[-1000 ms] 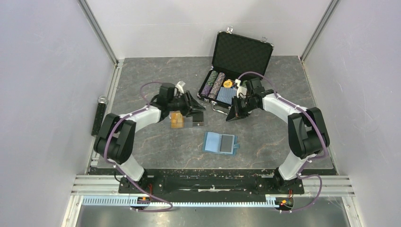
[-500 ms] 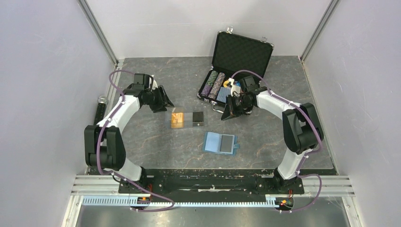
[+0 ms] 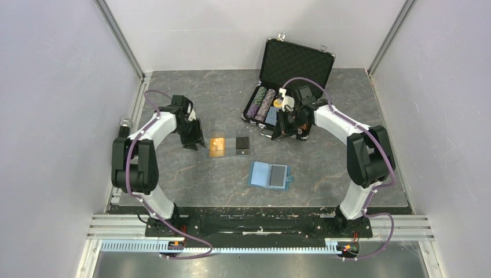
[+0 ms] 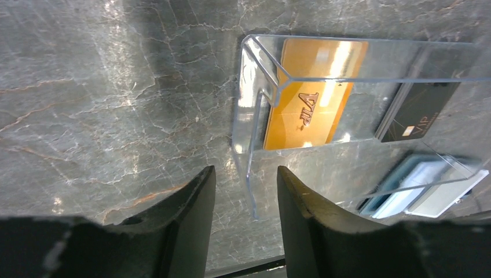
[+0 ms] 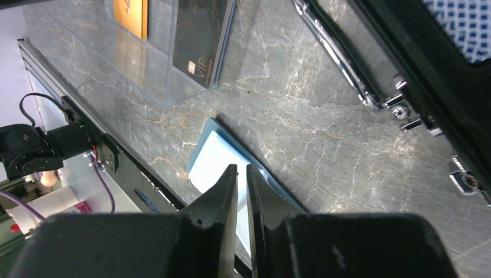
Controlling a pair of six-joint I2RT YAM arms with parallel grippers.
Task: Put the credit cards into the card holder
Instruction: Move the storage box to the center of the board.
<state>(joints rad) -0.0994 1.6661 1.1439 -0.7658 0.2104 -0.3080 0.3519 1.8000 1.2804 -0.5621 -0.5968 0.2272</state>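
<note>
An orange-gold card [image 3: 217,145] and a black card [image 3: 242,145] lie inside a clear plastic box [image 3: 228,152] mid-table. In the left wrist view the orange card [image 4: 312,98] and black card [image 4: 420,110] show through the box. My left gripper [image 3: 194,139] is open at the box's left end, and the box's near wall edge reaches between its fingertips [image 4: 246,174]. The teal card holder [image 3: 262,172] lies open nearer the front with a greyish card [image 3: 278,174] in it. My right gripper [image 3: 284,132] is shut and empty by the case's front edge, its fingertips [image 5: 241,168] nearly touching.
The big black case [image 3: 298,63] stands open at the back with poker chips [image 3: 262,101] and the blue card deck [image 3: 277,116] in it. Its metal front edge [image 5: 347,63] is close to my right gripper. A dark bar [image 3: 123,142] lies by the left rail.
My left gripper drew back left from over the cards, then came down beside the clear box's left end. My right gripper shifted slightly toward the case. The orange card now lies flat.
</note>
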